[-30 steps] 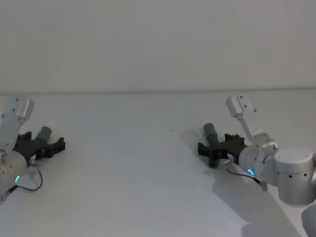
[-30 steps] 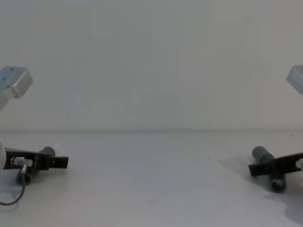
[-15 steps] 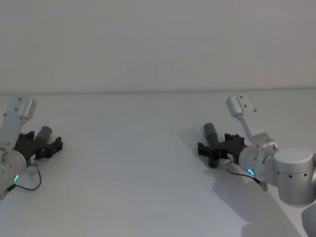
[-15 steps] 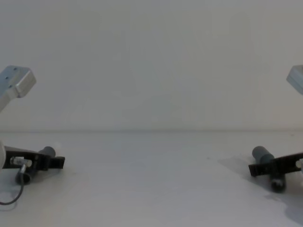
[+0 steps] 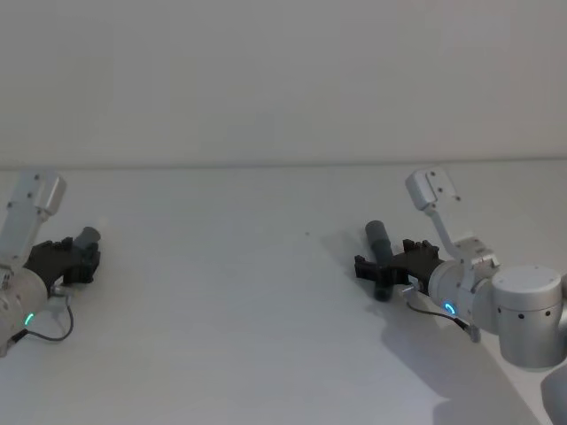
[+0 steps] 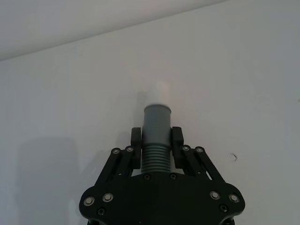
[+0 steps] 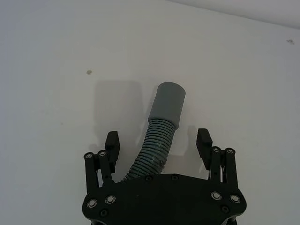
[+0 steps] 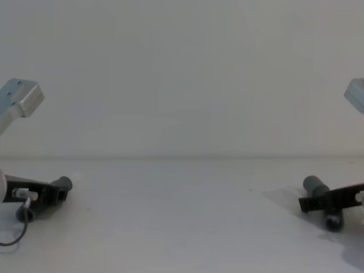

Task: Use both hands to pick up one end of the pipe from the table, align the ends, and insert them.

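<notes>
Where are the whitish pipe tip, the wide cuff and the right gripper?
whitish tip (image 6: 158, 92), left wrist view, its side.
wide cuff (image 7: 168, 101), right wrist view, smooth side wall.
right gripper (image 7: 158, 138), right wrist view, midway between fingertips.

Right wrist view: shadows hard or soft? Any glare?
Right wrist view: soft shadow beside the right pipe piece, no glare. Head view: it falls left of the open right end effector. Left wrist view: faint shadow beside the left pipe piece.

You get soft, even, fairly bright light across the white table. Shadows are pale grey and soft-edged: one lies beside the pipe, another under the right gripper, so the light probably comes from overhead. A green ring light glows faintly.
</notes>
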Controlling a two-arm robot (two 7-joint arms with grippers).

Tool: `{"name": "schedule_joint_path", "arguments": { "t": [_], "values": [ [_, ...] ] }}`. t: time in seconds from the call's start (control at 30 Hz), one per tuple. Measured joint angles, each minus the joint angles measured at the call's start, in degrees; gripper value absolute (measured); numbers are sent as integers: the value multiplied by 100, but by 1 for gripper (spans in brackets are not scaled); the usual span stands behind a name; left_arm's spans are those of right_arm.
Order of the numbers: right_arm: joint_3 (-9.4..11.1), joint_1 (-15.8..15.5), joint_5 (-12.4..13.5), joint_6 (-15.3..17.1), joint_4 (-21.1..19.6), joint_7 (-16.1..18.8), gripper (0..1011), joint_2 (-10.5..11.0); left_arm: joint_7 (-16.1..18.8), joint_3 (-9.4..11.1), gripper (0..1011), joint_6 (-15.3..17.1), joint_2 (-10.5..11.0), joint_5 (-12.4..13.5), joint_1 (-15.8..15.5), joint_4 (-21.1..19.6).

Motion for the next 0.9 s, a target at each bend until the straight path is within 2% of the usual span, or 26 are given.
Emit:
{"name": "schedule_joint_path", "arguments": {
  "t": [0.9],
  "values": [
    [0,0,0,0,0,0,1001,0,-10,10,336,4,9,14,-8,-1]
  ]
}}
